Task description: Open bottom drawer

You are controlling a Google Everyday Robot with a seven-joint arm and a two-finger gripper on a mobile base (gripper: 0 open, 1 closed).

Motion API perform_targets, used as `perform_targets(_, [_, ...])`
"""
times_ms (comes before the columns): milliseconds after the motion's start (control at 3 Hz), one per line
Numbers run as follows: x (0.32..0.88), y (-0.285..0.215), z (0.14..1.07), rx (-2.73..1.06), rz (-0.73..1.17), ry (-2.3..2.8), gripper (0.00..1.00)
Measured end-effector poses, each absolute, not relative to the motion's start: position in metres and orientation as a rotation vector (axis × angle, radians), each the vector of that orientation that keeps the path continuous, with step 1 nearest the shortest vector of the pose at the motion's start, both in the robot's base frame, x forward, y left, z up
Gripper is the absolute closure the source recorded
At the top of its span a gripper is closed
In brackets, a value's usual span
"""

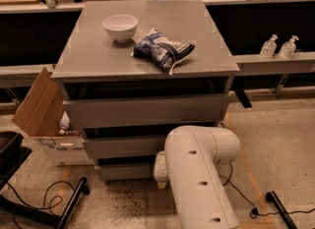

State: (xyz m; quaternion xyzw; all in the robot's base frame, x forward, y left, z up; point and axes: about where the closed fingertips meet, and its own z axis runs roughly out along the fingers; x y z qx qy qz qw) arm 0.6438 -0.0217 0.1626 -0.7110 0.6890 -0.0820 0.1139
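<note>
The grey cabinet [147, 46] stands in the middle with three stacked drawers. The bottom drawer [125, 171] is the lowest grey front, near the floor, and only its left part shows. My white arm [199, 174] reaches down in front of the cabinet's lower right. My gripper [160, 170] is at the bottom drawer's front, at the arm's left end, mostly hidden behind the arm.
A white bowl [120, 27] and a blue snack bag [162, 50] lie on the cabinet top. An open cardboard box [47, 120] stands at the cabinet's left. Black cables [44, 201] and a black stand lie on the floor at left. Two sanitiser bottles [279, 46] sit on a ledge at right.
</note>
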Motion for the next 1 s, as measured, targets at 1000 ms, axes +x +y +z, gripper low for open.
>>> perform_targets(1000, [0.6427,-0.0134,0.1641,-2.101,-0.199,2.005,1.0])
